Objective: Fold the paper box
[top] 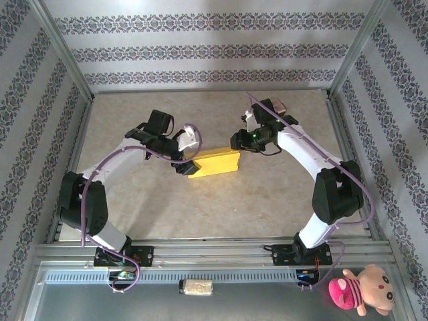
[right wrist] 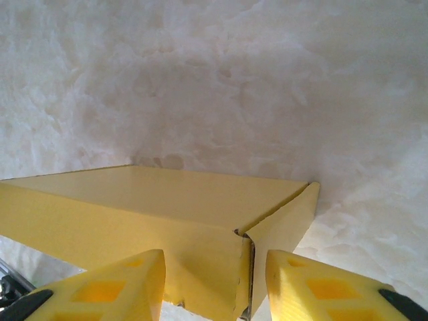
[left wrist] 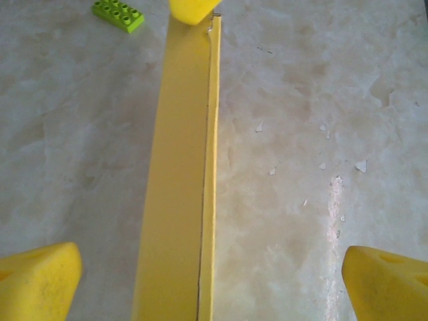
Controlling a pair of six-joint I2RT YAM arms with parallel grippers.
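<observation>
between your claws the paper box [top: 214, 162] lies lengthwise: left claw [left wrist: 212, 284] wide open astride one end, right claw [right wrist: 214, 281] at the other, grip unclear.

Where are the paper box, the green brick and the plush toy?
paper box [top: 215, 162], top view, middle of its yellow face
green brick [left wrist: 118, 14], left wrist view, its studded top
plush toy [top: 348, 294], top view, its pink part

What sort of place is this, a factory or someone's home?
Most likely a robot test booth in a lab: a left arm and a right arm bolted to one table, wallpapered panels in a metal frame as mock walls, and a plush toy at the near edge.
</observation>
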